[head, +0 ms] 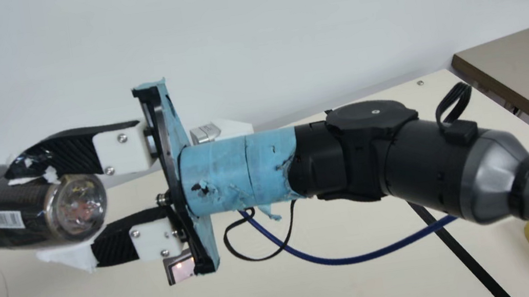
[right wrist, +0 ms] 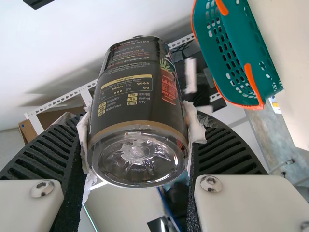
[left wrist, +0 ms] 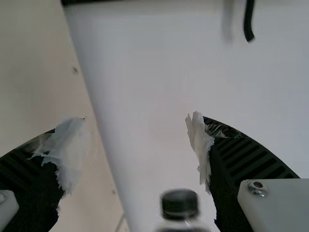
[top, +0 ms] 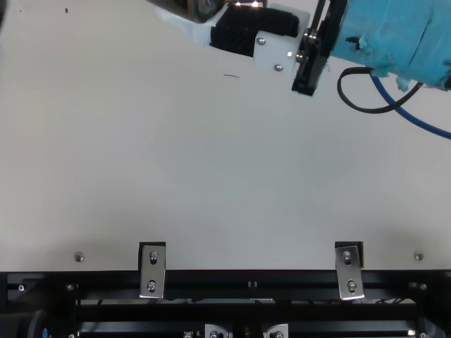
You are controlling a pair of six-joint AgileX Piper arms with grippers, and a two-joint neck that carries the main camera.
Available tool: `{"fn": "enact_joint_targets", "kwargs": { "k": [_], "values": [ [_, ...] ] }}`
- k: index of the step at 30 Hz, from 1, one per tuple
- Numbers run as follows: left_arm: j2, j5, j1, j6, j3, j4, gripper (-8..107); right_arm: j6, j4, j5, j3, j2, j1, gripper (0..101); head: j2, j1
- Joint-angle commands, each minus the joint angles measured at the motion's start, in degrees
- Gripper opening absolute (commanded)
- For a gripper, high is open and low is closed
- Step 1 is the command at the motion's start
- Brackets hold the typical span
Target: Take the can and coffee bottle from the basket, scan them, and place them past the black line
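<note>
One coffee bottle (head: 14, 207), clamped in right gripper (head: 34, 214)

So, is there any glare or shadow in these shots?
Main view: bright spots on the small boxy device; right wrist view: highlights on the coffee bottle, at its clear base, and soft shading on the wall; left wrist view: a faint shadow beside the black cord.

The black-and-grey jointed right arm (head: 420, 168) wears torn light-blue wrapping (head: 220, 167), a dark-blue cable (head: 342, 261) at six o'clock; its black ribbed pincer (head: 33, 214) has white, silver-screwed mounts (head: 131, 154).
</note>
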Motion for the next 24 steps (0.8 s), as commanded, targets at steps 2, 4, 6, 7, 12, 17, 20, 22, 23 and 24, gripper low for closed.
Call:
{"fn": "enact_joint_targets", "kwargs": {
  "k": [2,4,6,7,12,17,20,22,23,24],
  "values": [
    [0.5,-1.1,0.0,0.0,0.6,2.4,90,-0.6,-0.2,-0.6,0.1,0.0,-0.2,0,-0.4,-1.7],
    [0.8,-2.7,0.0,0.0,1.1,7.5,90,-1.8,-2.5,-2.2,0.1,-0.1,-0.3,0,-0.4,-1.7],
    [0.8,-3.5,0.0,0.0,1.1,11.1,90,-3.5,-5.2,-4.7,-0.1,-0.3,-0.5,0,-0.4,-1.7],
    [0.8,-3.5,0.0,0.0,1.1,12.7,90,-4.3,-6.9,-6.3,-0.3,-0.5,-0.6,0,-0.4,-1.7],
    [0.8,-3.4,0.0,0.0,1.1,14.4,90,-9.6,-15.6,-16.2,-0.4,-2.2,-0.7,0,-0.4,-1.7],
    [0.8,-3.4,0.0,0.0,1.1,14.4,90,-15.1,-21.0,-25.7,0.4,-4.4,0.6,0,-0.4,-1.7],
    [0.8,-3.4,0.0,0.0,1.1,14.4,90,-16.0,-15.4,-25.5,0.3,-5.7,0.5,0,-0.4,-1.7],
    [0.8,-3.4,0.0,0.0,1.1,14.4,90,-16.0,-20.9,-25.0,0.4,-5.6,0.6,0,-0.4,-1.7],
    [0.8,-3.4,0.0,0.0,1.1,14.4,90,-16.1,-20.4,-26.5,0.4,-5.8,0.6,0,-0.4,-1.7],
    [0.8,-3.4,0.0,0.0,1.1,14.4,90,-16.1,-20.4,-27.2,0.4,-5.8,0.6,0,-0.4,-1.7]
  ]
}}
